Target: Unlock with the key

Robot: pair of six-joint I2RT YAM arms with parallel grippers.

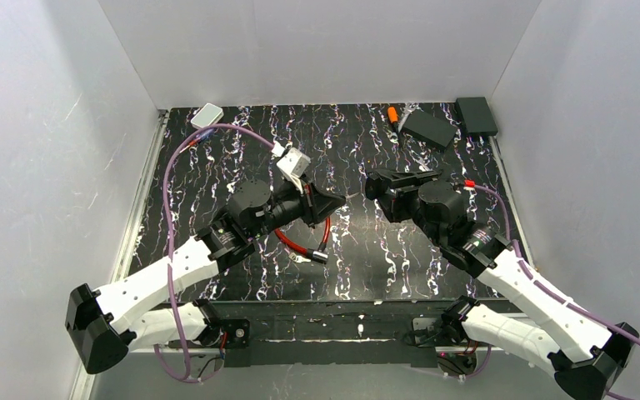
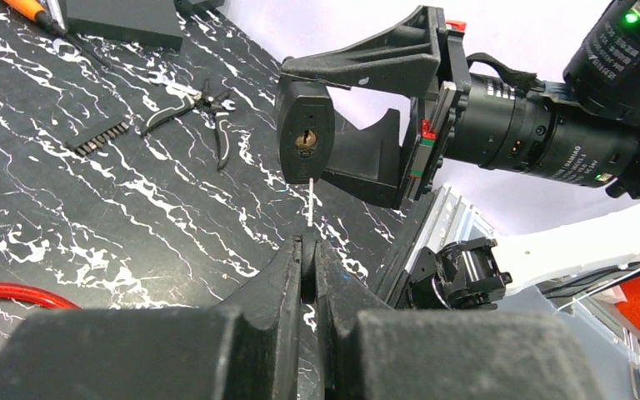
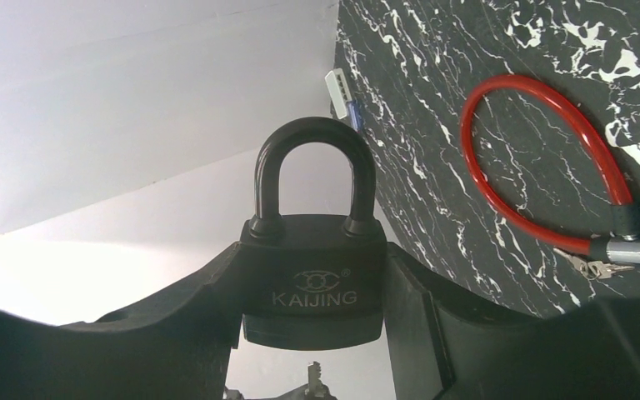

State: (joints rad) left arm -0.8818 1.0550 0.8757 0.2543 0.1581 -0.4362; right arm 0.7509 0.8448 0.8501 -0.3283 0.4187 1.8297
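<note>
**Padlock** (image 3: 312, 283), black, marked KAIJING: clamped by the body between the fingers of the right gripper (image 2: 307, 117), held clear of the table (image 1: 367, 250). Shackle shut, keyhole (image 2: 304, 140) turned toward the left arm.

**Key** (image 2: 310, 204): pinched by the head in the left gripper (image 2: 304, 250), jaws all but together. Blade aimed at the lock, tip still just short of the body, not inserted.

**Red cable lock** (image 3: 542, 167): lying on the table under the left gripper.

**Pliers** (image 2: 204, 108), **orange-handled screwdriver** (image 2: 29, 10), **black boxes** (image 1: 429, 127): toward the far edge, well apart from both grippers.
</note>
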